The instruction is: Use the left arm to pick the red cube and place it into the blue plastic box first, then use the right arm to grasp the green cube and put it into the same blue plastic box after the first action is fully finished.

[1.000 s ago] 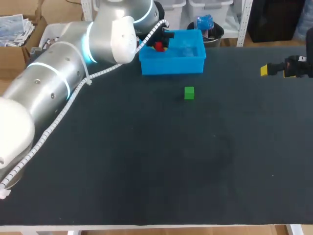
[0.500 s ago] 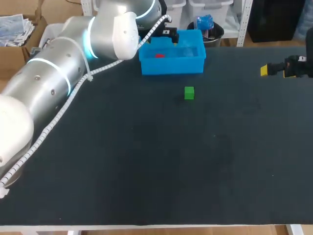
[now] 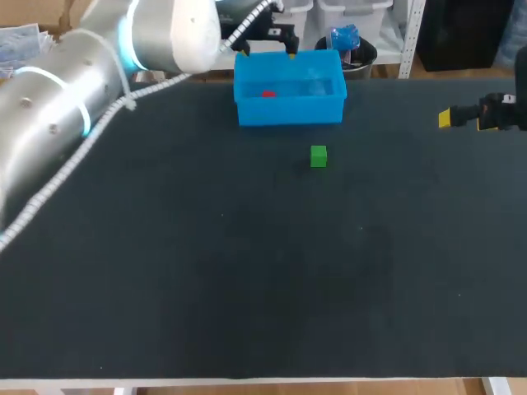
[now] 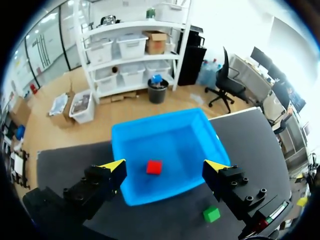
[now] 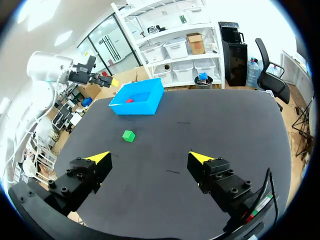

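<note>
- Red cube [image 4: 154, 167]: lies on the floor of the blue plastic box [image 3: 290, 113], toward its left half, touching neither finger. The first placement reads as complete.
- Left end effector [image 4: 165, 166]: fingers spread wide and holding nothing. It hangs above the box, with the red cube below and between its yellow tips.
- Green cube [image 3: 319, 156]: sits on the bare counter [image 3: 247, 288], just in front of the box's near wall but apart from it, slightly right of the box's middle.
- Right end effector [image 5: 150, 157]: fingers spread and empty, at the counter's right edge, well apart from the green cube.
- Governing relation: from the right end effector the green cube lies to the robot's left and a little nearer the robot. In the right wrist view it sits ahead of the fingers, offset toward the left finger, on the line to the box.
- Axis: as a cube it has no long axis. Its faces look roughly square to the box's walls, so either pair of opposite faces should serve the fingers.
- Nearer arm: the left end effector is closer to the green cube, yet the task assigns it to the right arm.
</note>
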